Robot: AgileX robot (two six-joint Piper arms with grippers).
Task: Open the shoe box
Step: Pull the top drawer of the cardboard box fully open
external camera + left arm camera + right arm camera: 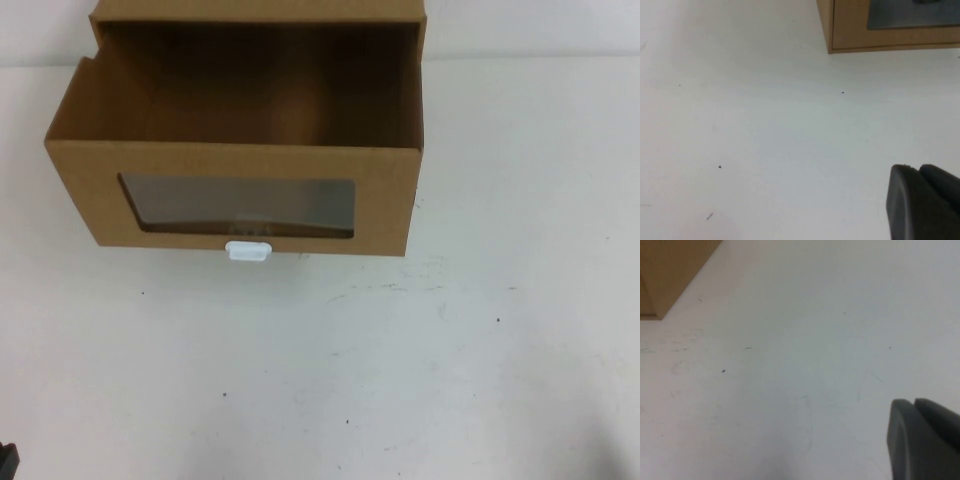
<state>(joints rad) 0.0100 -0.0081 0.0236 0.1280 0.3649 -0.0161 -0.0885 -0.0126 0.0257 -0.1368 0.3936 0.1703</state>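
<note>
The brown cardboard shoe box (240,195) stands at the back of the white table, its drawer pulled toward me so the empty inside shows. Its front panel has a clear window (238,207) and a small white pull tab (248,251) at the bottom edge. My left gripper (912,170) is shut, low over bare table, well short of the box corner (850,30). My right gripper (912,404) is shut too, over bare table, with the box's other corner (670,270) far off. Neither holds anything. Only a dark bit of the left arm (8,460) shows in the high view.
The white tabletop (330,370) spreads out in front of the box, with small dark specks and faint scuffs. A pale wall runs behind the box.
</note>
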